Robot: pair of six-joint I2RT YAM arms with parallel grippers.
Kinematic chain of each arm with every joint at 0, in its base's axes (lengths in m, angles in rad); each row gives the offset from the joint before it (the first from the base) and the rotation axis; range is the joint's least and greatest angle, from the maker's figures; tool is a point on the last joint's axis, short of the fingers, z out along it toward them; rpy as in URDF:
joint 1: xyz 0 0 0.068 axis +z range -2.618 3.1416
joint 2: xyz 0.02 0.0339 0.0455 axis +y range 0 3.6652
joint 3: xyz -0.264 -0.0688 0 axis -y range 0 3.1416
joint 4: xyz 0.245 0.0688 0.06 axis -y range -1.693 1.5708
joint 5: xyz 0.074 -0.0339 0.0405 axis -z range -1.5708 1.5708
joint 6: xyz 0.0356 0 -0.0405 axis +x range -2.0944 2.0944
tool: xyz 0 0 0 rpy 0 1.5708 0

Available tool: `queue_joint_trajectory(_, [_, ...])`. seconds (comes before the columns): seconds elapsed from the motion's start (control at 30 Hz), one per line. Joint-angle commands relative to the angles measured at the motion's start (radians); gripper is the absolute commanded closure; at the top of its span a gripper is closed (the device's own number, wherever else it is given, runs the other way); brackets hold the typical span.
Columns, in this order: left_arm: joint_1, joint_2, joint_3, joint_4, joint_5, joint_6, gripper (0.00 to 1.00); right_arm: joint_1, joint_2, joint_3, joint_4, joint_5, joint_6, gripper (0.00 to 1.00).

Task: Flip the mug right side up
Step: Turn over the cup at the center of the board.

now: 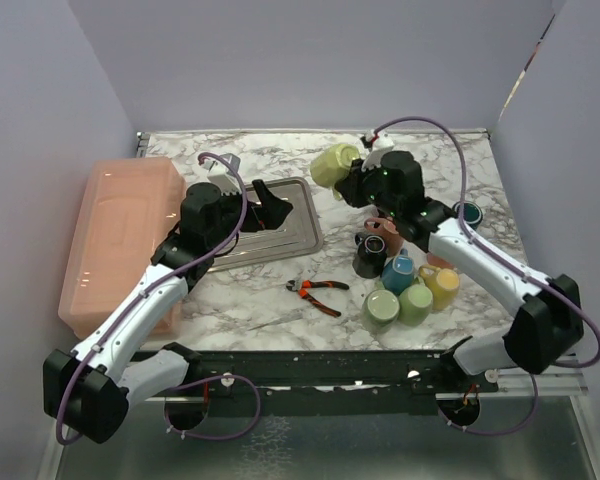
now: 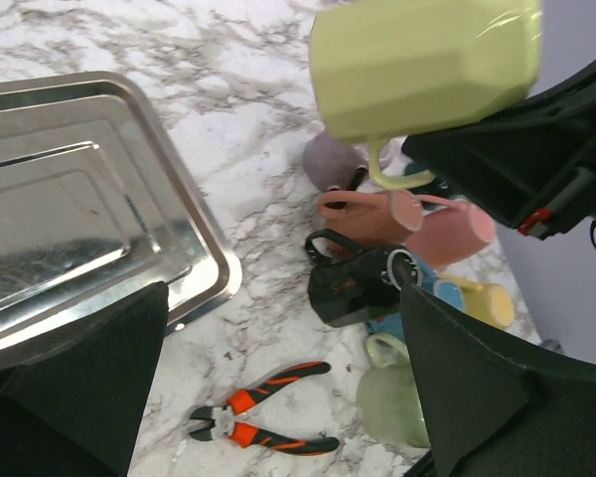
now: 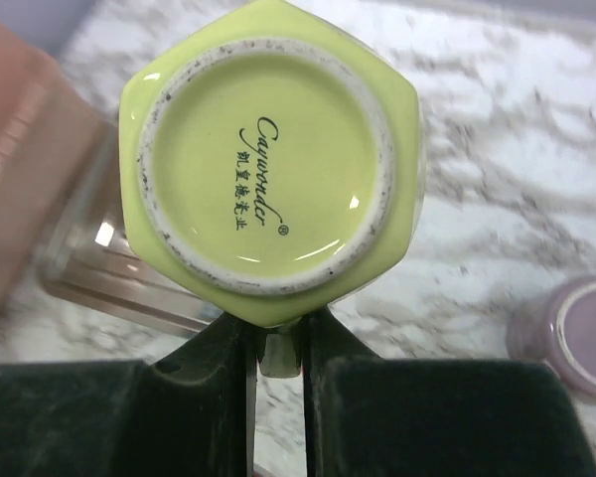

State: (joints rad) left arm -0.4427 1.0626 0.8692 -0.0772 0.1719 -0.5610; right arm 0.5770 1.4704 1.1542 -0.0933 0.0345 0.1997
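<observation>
mug of lime-green faceted ceramic (image 3: 268,169), clenched by its handle in the right end effector (image 3: 278,343) above the marble tabletop (image 1: 242,292), shows its base toward the wrist, rim away; left end effector (image 1: 272,207) released.

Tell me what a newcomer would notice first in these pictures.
The lime-green mug held off the table at the far middle, its handle pinched in the right arm's fingers and its stamped base facing the wrist camera. Next, the cluster of coloured mugs crowded on the right, and the orange-handled pliers lying alone near the middle.
</observation>
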Motion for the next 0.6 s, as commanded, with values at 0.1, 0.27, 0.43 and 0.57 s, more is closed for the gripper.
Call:
queue_joint_trajectory(0.1, [-0.003,-0.072,-0.062,0.296,0.231,-0.172,0.01,0.007,-0.231,-0.063,0.346,-0.24,0.183,0.99])
queue_joint_trajectory(0.27, [-0.042,-0.082,-0.061,0.461,0.287,-0.274,0.01,0.007,-0.318,-0.092,0.477,-0.348,0.33,0.99])
queue_joint_trajectory(0.43, [-0.108,-0.074,-0.029,0.525,0.287,-0.312,0.12,0.007,-0.375,-0.132,0.618,-0.425,0.498,0.99])
queue_joint_trajectory(0.57, [-0.145,-0.054,-0.037,0.633,0.262,-0.382,0.36,0.007,-0.386,-0.158,0.71,-0.47,0.633,0.99])
